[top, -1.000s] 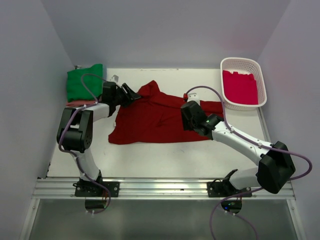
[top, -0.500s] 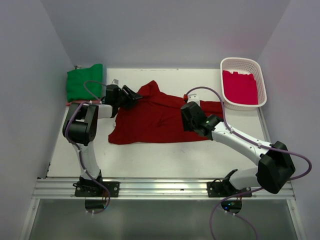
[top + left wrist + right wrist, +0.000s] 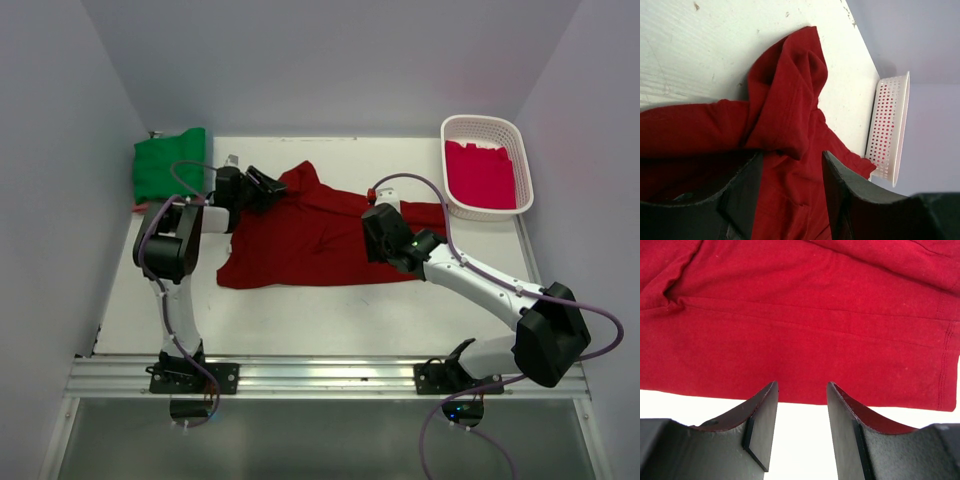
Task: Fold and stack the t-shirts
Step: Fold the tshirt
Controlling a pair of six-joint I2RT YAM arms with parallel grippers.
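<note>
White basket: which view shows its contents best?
Top external: it looks straight down into the white basket, showing a crimson-pink shirt inside. Left wrist catches only its perforated outer wall, edge-on; right wrist misses it entirely.

Three t-shirts clearly visible, one basket, two arms

A dark red shirt lies flat on the white bench. The claw hangs over its hem, fingers apart, gripping nothing.
</note>
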